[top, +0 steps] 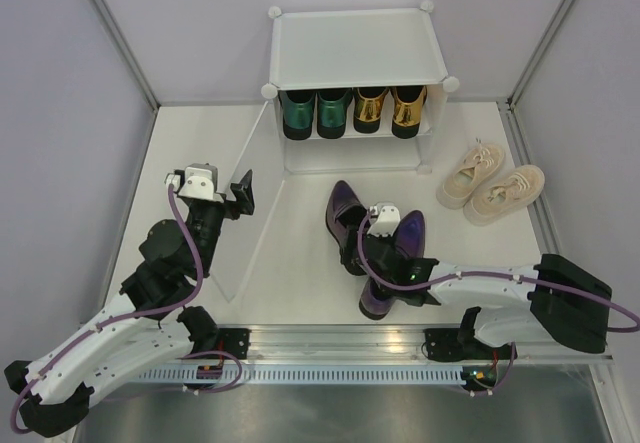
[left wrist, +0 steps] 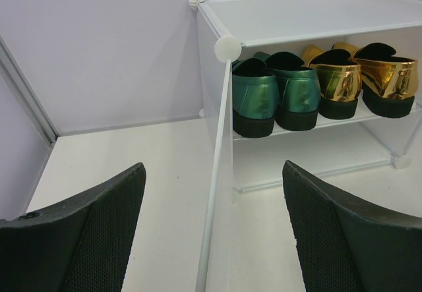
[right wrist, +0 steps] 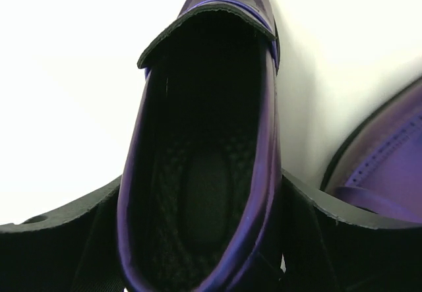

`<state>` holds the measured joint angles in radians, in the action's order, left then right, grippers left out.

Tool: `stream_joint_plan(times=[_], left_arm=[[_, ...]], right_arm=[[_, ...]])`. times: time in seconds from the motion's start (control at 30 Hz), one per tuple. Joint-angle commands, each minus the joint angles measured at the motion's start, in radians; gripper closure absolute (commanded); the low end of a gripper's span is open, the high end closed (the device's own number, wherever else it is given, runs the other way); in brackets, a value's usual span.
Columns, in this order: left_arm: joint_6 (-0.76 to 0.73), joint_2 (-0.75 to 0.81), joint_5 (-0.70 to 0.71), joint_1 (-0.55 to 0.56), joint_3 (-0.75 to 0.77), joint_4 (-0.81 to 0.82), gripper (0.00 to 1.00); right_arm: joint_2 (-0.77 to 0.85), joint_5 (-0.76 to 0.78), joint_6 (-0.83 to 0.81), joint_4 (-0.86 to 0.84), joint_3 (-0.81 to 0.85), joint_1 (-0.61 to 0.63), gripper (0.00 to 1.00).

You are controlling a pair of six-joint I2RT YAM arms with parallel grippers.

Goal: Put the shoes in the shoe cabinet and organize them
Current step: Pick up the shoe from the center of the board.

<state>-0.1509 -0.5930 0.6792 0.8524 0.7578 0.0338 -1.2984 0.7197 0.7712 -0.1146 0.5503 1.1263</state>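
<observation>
Purple shoe [right wrist: 198, 140] flat on table [top: 300, 283] in front of cabinet [top: 355, 48], heel between right gripper [right wrist: 201, 239] fingers, can't tell if clamped yet; left gripper [left wrist: 211, 233] wide open, empty, well left of it.

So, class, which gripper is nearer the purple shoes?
Right. The right gripper straddles one purple shoe, a finger on each side; the left gripper hangs far off to its left, beside the cabinet door.
</observation>
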Motion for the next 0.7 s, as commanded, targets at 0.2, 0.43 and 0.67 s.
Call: stream_joint_plan(times=[0.2,0.43,0.67], left_arm=[[-0.012,-0.01,-0.004,-0.001,0.009,-0.012,0.13],[-0.012,-0.011,-0.004,-0.001,0.009,-0.012,0.13],[-0.01,-0.01,-0.006,-0.001,0.009,-0.014,0.13]], right_arm=[[0.111,-0.045,-0.103,-0.275,-0.061,-0.109,0.99],[0.137,-0.034,0.101,-0.392,-0.214,-0.141,0.99],[0.084,-0.141,-0.048,-0.536,-0.237,-0.163,0.99]])
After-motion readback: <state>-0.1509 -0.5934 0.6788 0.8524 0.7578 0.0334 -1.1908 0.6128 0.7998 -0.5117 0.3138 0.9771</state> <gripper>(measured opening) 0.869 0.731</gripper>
